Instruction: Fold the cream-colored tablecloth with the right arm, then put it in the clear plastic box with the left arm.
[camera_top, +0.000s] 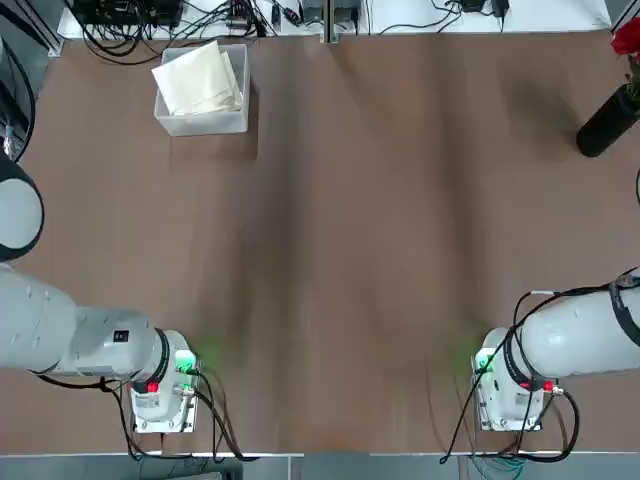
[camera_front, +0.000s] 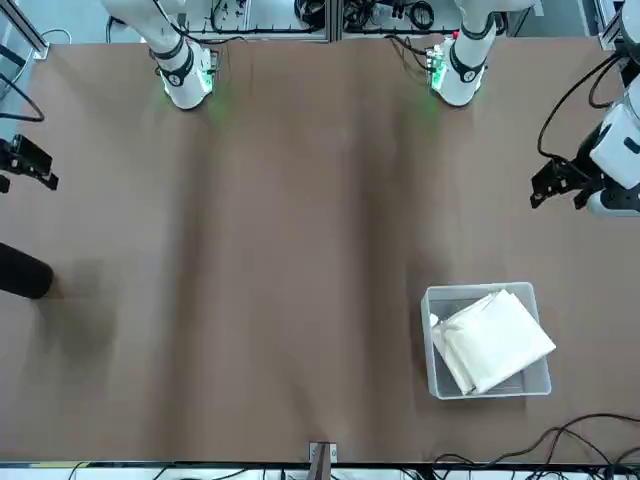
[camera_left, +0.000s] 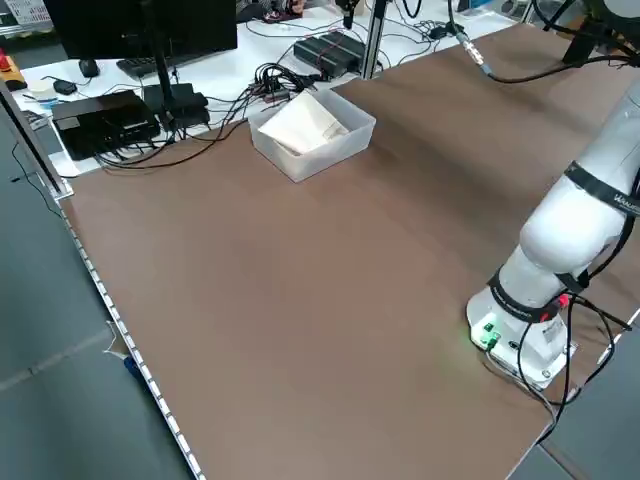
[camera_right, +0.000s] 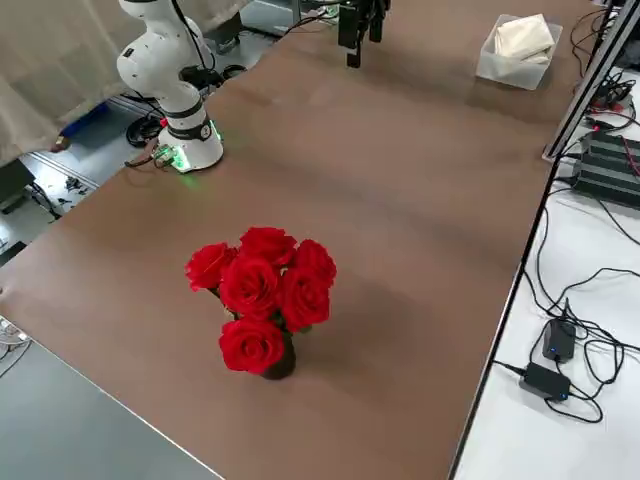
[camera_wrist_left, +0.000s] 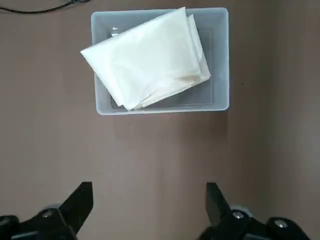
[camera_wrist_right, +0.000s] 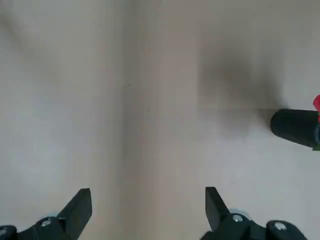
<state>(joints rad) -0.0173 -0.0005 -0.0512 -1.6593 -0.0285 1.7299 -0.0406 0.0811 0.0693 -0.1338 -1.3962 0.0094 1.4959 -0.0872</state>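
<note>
The cream-colored tablecloth (camera_top: 200, 80) lies folded inside the clear plastic box (camera_top: 200, 125) at the table's far left corner, one corner poking over the rim. From the front, the tablecloth (camera_front: 495, 340) fills most of the box (camera_front: 490, 392). My left gripper (camera_wrist_left: 150, 202) hovers open and empty, short of the box (camera_wrist_left: 160, 106) and its tablecloth (camera_wrist_left: 150, 57). It shows near the right edge in the front view (camera_front: 548, 190). The right gripper (camera_wrist_right: 147, 205) is open over bare table on the right side (camera_front: 35, 168), holding nothing.
A black vase of red roses (camera_right: 265, 290) stands near the right table edge (camera_top: 605, 125), just ahead of the right gripper (camera_wrist_right: 295, 127). Cables and electronics (camera_left: 150, 110) line the bench beyond the far edge. Both arm bases sit at the near edge.
</note>
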